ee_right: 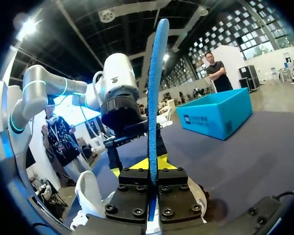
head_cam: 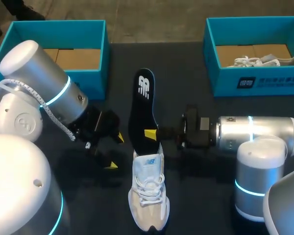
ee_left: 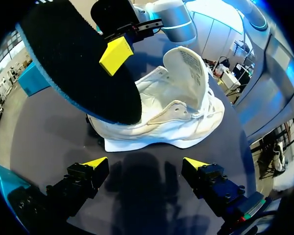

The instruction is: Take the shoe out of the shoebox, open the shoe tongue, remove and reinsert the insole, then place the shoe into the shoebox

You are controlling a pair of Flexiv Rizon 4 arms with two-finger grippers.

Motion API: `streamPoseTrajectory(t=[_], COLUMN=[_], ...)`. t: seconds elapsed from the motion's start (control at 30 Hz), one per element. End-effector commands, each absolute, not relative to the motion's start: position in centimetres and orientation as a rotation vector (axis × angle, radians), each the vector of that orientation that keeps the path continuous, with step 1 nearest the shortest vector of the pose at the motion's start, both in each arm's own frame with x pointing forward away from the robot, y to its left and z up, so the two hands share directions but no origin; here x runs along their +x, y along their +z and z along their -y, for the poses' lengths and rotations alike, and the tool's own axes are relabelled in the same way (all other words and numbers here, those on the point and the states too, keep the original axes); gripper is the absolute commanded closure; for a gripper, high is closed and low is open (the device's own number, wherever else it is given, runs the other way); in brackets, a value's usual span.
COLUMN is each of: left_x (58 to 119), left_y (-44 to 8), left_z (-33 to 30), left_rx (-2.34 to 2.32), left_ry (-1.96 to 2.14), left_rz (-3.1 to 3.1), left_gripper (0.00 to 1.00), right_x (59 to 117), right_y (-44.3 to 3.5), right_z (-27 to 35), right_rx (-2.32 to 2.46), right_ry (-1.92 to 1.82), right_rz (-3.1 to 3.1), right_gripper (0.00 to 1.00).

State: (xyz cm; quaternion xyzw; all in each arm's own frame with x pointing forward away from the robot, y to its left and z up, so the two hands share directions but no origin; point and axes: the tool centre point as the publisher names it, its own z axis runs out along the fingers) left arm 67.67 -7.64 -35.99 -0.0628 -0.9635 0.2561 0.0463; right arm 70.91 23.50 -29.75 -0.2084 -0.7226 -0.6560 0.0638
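The counter [head_cam: 181, 73] was a dark, nearly black surface, plain and matte, and in the head view it filled most of the scene, its far edge running straight across. Light fell on it evenly, so the shadows lying on it were soft and blurred at their borders. In the left wrist view the same surface looked dark blue-grey, with one broad, dim shadow spread over the near part. In the right wrist view it looked smooth and grey-violet, catching a faint pale sheen.
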Motion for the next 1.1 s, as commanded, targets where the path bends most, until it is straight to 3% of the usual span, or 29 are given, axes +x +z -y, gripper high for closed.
streamPoseTrajectory(t=[0.03,1.1], left_x=[67.6,67.4], left_y=[-36.3,-36.6], left_z=[7.7,7.8], left_rx=[-0.189,-0.191], left_ry=[0.777,0.772], left_rz=[2.942,2.939], left_gripper=[0.0,0.0], right_x=[71.0,69.8], right_y=[-29.8,-32.9], right_z=[-23.6,-22.8], right_rx=[-0.629,-0.712], right_ry=[-1.965,-1.864], right_rz=[2.189,2.097], right_gripper=[1.0,1.0])
